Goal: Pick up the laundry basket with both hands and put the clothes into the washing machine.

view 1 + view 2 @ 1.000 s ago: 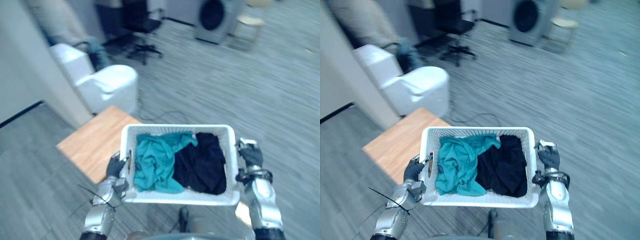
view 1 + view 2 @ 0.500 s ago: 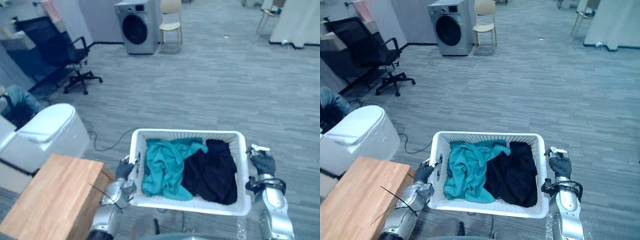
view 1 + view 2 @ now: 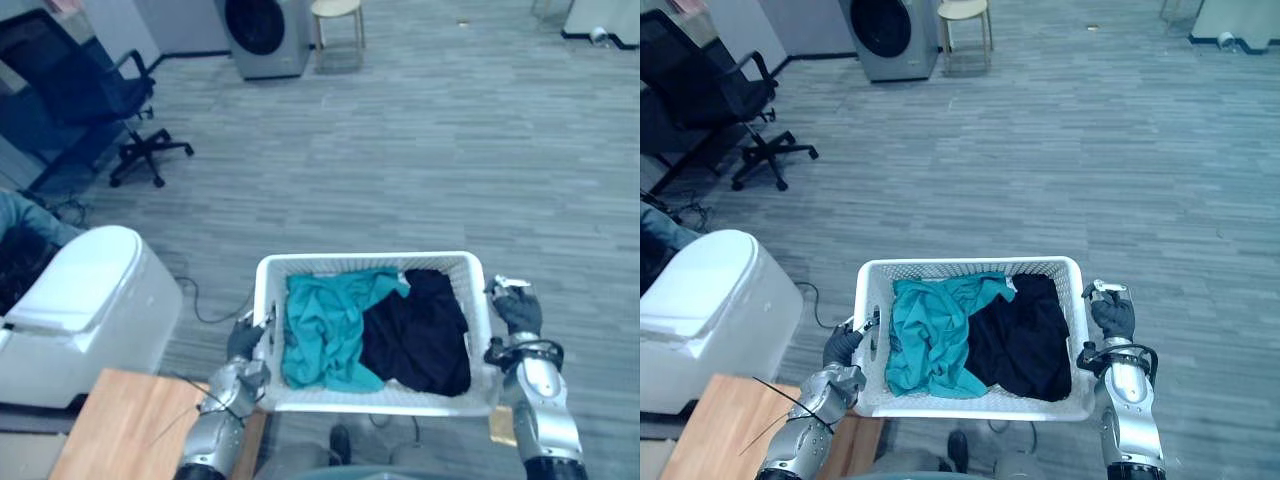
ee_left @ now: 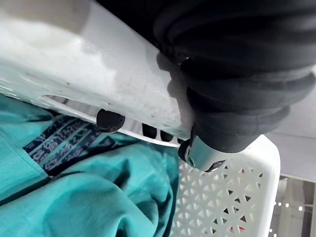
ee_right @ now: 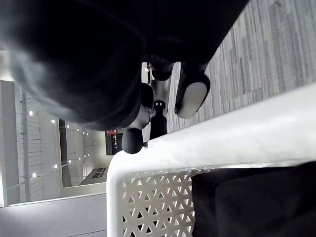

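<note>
Grey floor [image 3: 450, 150], washing machine [image 3: 262, 30] far beyond the fingers [image 4: 109, 120]: laundry basket [image 3: 372, 261] (clothes [image 3: 325, 330] inside) is hanging between left hand [image 3: 243, 340] and right hand [image 3: 515, 310], both gripping its rims.

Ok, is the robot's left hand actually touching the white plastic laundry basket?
Touching. The left wrist view shows the left hand pressed on the rim of the white plastic laundry basket, its dark-tipped fingers hooked through the handle slot.

Grey plank floor [image 3: 450, 150], blk office chair [image 3: 695, 100] far L, wood table [image 3: 120, 430] near L.
</note>
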You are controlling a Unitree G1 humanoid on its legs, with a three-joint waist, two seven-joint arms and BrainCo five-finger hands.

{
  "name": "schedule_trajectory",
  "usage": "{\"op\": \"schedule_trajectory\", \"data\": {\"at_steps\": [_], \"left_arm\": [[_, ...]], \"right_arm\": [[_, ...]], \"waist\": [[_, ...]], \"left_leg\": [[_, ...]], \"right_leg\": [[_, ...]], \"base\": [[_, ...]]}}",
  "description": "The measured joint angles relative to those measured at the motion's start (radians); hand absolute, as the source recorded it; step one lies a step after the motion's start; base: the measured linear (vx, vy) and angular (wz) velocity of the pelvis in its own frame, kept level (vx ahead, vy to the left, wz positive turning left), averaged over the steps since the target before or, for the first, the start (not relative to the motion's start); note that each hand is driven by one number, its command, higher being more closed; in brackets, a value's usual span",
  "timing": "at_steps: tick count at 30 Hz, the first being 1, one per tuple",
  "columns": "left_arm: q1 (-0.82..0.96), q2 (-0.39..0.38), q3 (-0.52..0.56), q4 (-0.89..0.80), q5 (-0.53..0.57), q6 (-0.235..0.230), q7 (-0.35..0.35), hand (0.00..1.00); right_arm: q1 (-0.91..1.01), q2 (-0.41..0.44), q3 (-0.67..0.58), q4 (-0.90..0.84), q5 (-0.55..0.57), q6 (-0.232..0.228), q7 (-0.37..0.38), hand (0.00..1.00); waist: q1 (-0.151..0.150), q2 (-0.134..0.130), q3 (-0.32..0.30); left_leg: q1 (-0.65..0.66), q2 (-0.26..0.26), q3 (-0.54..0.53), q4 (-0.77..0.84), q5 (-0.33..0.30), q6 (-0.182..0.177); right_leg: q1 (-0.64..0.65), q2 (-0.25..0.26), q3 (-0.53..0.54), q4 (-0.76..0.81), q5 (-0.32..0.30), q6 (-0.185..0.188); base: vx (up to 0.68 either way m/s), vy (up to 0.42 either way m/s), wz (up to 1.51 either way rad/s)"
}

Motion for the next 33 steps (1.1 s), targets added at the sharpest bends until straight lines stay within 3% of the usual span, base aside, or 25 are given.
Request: {"op": "schedule_trajectory", "data": {"at_steps": [1, 3, 5, 6, 7, 8, 9, 10, 11, 13, 14, 15, 17, 19, 20, 21, 22, 24, 26, 27, 28, 29, 31, 32, 33], "left_arm": [[-0.004, 0.002, -0.001, 0.0, 0.001, 0.0, 0.007, 1.0], [-0.015, 0.02, -0.009, 0.0, 0.001, 0.0, 0.01, 1.0], [-0.046, 0.032, -0.029, -0.001, 0.001, 0.0, 0.01, 1.0], [-0.064, 0.033, -0.042, -0.001, 0.0, 0.0, 0.01, 1.0], [-0.09, 0.037, -0.058, -0.006, 0.0, 0.0, 0.01, 1.0], [-0.097, 0.042, -0.06, -0.01, 0.0, 0.0, 0.01, 1.0], [-0.104, 0.043, -0.064, -0.014, 0.0, 0.0, 0.01, 1.0], [-0.104, 0.037, -0.068, -0.02, 0.0, 0.0, 0.01, 1.0], [-0.104, 0.03, -0.08, -0.022, 0.004, 0.0, 0.009, 1.0], [-0.108, 0.016, -0.085, -0.022, 0.012, 0.002, 0.009, 1.0], [-0.107, 0.008, -0.088, -0.022, 0.013, 0.004, 0.009, 1.0], [-0.103, 0.004, -0.105, -0.022, 0.013, 0.004, 0.008, 1.0], [-0.093, 0.008, -0.1, -0.022, 0.009, 0.003, -0.004, 1.0], [-0.078, 0.003, -0.091, -0.022, 0.001, 0.0, -0.012, 1.0], [-0.075, 0.003, -0.086, -0.022, 0.0, 0.0, -0.012, 1.0], [-0.072, 0.003, -0.077, -0.022, -0.001, 0.001, -0.012, 1.0], [-0.063, 0.001, -0.066, -0.022, -0.001, 0.001, -0.012, 1.0], [-0.058, -0.004, -0.061, -0.023, -0.001, 0.001, -0.012, 1.0], [-0.058, -0.019, -0.063, -0.034, -0.002, 0.001, -0.012, 1.0], [-0.058, -0.024, -0.065, -0.037, -0.001, 0.0, -0.012, 1.0], [-0.047, -0.023, -0.071, -0.036, 0.002, 0.002, -0.01, 1.0], [-0.036, -0.023, -0.073, -0.033, 0.002, 0.008, -0.005, 1.0], [-0.035, -0.023, -0.075, -0.035, 0.006, 0.009, 0.005, 1.0], [-0.035, -0.008, -0.081, -0.034, 0.015, 0.008, 0.007, 1.0], [-0.032, 0.004, -0.086, -0.036, 0.025, 0.009, 0.009, 1.0]], "right_arm": [[0.003, 0.012, -0.002, -0.003, -0.001, 0.004, -0.001, 1.0], [0.008, 0.025, -0.009, -0.012, -0.001, 0.006, -0.002, 1.0], [0.04, 0.045, -0.036, -0.065, 0.001, 0.008, -0.003, 1.0], [0.066, 0.058, -0.055, -0.111, 0.006, 0.006, -0.006, 1.0], [0.097, 0.078, -0.081, -0.172, 0.014, 0.0, -0.007, 1.0], [0.102, 0.093, -0.087, -0.184, 0.015, -0.007, -0.007, 1.0], [0.121, 0.102, -0.09, -0.209, 0.023, -0.012, -0.009, 1.0], [0.135, 0.095, -0.091, -0.219, 0.025, -0.019, -0.013, 1.0], [0.165, 0.081, -0.099, -0.239, 0.033, -0.021, -0.02, 1.0], [0.201, 0.084, -0.11, -0.261, 0.035, -0.008, -0.02, 1.0], [0.213, 0.082, -0.117, -0.265, 0.042, -0.005, -0.02, 1.0], [0.239, 0.073, -0.128, -0.301, 0.063, 0.008, -0.02, 1.0], [0.258, 0.071, -0.12, -0.339, 0.076, 0.004, -0.019, 1.0], [0.248, 0.058, -0.111, -0.343, 0.093, 0.004, -0.018, 1.0], [0.237, 0.051, -0.106, -0.343, 0.095, 0.004, -0.018, 1.0], [0.216, 0.045, -0.094, -0.343, 0.095, 0.005, -0.019, 1.0], [0.215, 0.041, -0.08, -0.343, 0.094, 0.009, -0.019, 1.0], [0.204, 0.032, -0.076, -0.342, 0.094, 0.012, -0.023, 1.0], [0.193, 0.015, -0.079, -0.335, 0.092, -0.005, -0.041, 1.0], [0.189, 0.003, -0.082, -0.317, 0.092, -0.018, -0.043, 1.0], [0.171, 0.007, -0.083, -0.271, 0.089, -0.011, -0.045, 1.0], [0.17, 0.021, -0.083, -0.242, 0.082, 0.001, -0.045, 1.0], [0.165, 0.028, -0.088, -0.216, 0.067, 0.011, -0.045, 1.0], [0.163, 0.035, -0.086, -0.198, 0.057, 0.009, -0.043, 1.0], [0.164, 0.032, -0.084, -0.199, 0.045, 0.01, -0.04, 1.0]], "waist": [[-0.004, 0.0, 0.001], [-0.008, -0.001, 0.002], [-0.016, -0.019, 0.016], [-0.016, -0.021, 0.017], [-0.016, -0.027, 0.018], [-0.011, -0.05, 0.021], [-0.007, -0.064, 0.011], [-0.029, -0.049, 0.005], [-0.051, -0.012, -0.018], [-0.066, -0.004, -0.029], [-0.066, -0.005, -0.028], [-0.061, 0.007, -0.023], [-0.059, 0.019, -0.005], [-0.032, 0.026, -0.003], [-0.009, 0.031, 0.001], [0.017, 0.033, 0.005], [0.034, 0.032, 0.005], [0.043, 0.029, 0.005], [0.049, 0.018, -0.012], [0.047, 0.015, -0.018], [0.052, -0.024, -0.042], [0.04, -0.059, -0.079], [0.011, -0.065, -0.075], [0.02, -0.075, -0.068], [0.031, -0.091, -0.071]], "left_leg": [[0.031, -0.007, -0.009, -0.009, -0.003, -0.004], [0.089, -0.009, -0.03, -0.039, -0.005, -0.009], [0.163, -0.007, -0.058, -0.063, -0.028, -0.014], [0.191, 0.0, -0.08, -0.065, -0.067, 0.012], [0.227, 0.012, -0.097, -0.065, -0.149, 0.04], [0.245, 0.003, -0.095, -0.063, -0.167, 0.042], [0.262, 0.004, -0.098, -0.043, -0.222, 0.044], [0.268, 0.024, -0.12, -0.017, -0.264, 0.034], [0.289, 0.065, -0.146, -0.017, -0.288, 0.0], [0.254, 0.077, -0.138, 0.135, -0.272, -0.085], [0.221, 0.072, -0.139, 0.228, -0.249, -0.127], [0.115, 0.085, -0.142, 0.537, -0.136, -0.28], [0.006, 0.161, -0.087, 0.94, -0.023, -0.352], [-0.096, 0.221, -0.074, 1.2, -0.031, -0.341], [-0.143, 0.249, -0.062, 1.241, -0.046, -0.314], [-0.202, 0.292, -0.026, 1.22, -0.08, -0.252], [-0.246, 0.34, 0.02, 1.119, -0.114, -0.196], [-0.293, 0.358, 0.045, 0.831, -0.14, -0.159], [-0.269, 0.311, 0.006, 0.326, -0.118, -0.184], [-0.268, 0.291, -0.015, 0.237, -0.107, -0.201], [-0.253, 0.233, -0.021, 0.224, -0.019, -0.196], [-0.252, 0.18, 0.003, 0.271, -0.017, -0.163], [-0.303, 0.186, 0.017, 0.468, -0.048, -0.113], [-0.319, 0.162, 0.038, 0.52, -0.085, -0.143], [-0.202, 0.123, 0.075, 0.317, -0.11, -0.084]], "right_leg": [[-0.05, 0.007, -0.009, 0.069, -0.019, 0.01], [-0.148, 0.019, -0.062, 0.09, -0.073, -0.017], [-0.197, 0.043, -0.115, -0.054, -0.109, -0.023], [-0.211, 0.057, -0.144, -0.143, -0.113, -0.021], [-0.222, 0.069, -0.203, -0.288, -0.107, -0.025], [-0.226, 0.065, -0.228, -0.367, -0.09, -0.042], [-0.224, 0.073, -0.286, -0.517, -0.03, -0.104], [-0.218, 0.087, -0.308, -0.515, 0.034, -0.141], [-0.21, 0.106, -0.344, -0.484, 0.019, -0.18], [-0.174, 0.091, -0.383, -0.464, -0.04, -0.275], [-0.154, 0.083, -0.385, -0.47, -0.05, -0.287], [-0.069, 0.08, -0.381, -0.517, -0.066, -0.297], [0.059, 0.094, -0.38, -0.575, -0.098, -0.3], [0.154, 0.118, -0.332, -0.633, -0.126, -0.307], [0.192, 0.124, -0.299, -0.662, -0.14, -0.302], [0.234, 0.124, -0.256, -0.684, -0.162, -0.309], [0.271, 0.112, -0.223, -0.692, -0.183, -0.309], [0.316, 0.08, -0.191, -0.705, -0.226, -0.301], [0.346, 0.035, -0.152, -0.714, -0.285, -0.274], [0.358, 0.024, -0.145, -0.72, -0.303, -0.262], [0.387, -0.031, -0.112, -0.735, -0.331, -0.217], [0.412, -0.08, -0.082, -0.724, -0.32, -0.182], [0.407, -0.082, -0.042, -0.623, -0.227, -0.114], [0.37, -0.064, -0.025, -0.482, -0.154, -0.078], [0.249, -0.074, -0.021, -0.216, 0.004, 0.011]], "base": [[0.49, 0.168, 0.17], [0.37, 0.095, 0.12], [0.35, 0.033, 0.33], [0.39, 0.005, 0.4], [0.34, -0.006, 0.24], [0.42, -0.033, 0.06], [0.41, -0.052, 0.07], [0.52, -0.091, 0.37], [0.47, -0.095, 0.54], [0.56, -0.132, 0.39], [0.7, -0.152, 0.3], [0.59, -0.115, 0.29], [0.54, -0.077, 0.18], [0.48, -0.021, -0.39], [0.47, 0.076, -0.88], [0.42, 0.127, -0.98], [0.34, 0.131, -0.85], [0.37, 0.191, -0.6], [0.49, 0.318, -0.48], [0.54, 0.365, -0.53], [0.64, 0.37, -0.41], [0.83, 0.403, -0.22], [0.65, 0.326, 0.04], [0.35, 0.319, -0.45], [0.43, 0.321, -0.27]]}}
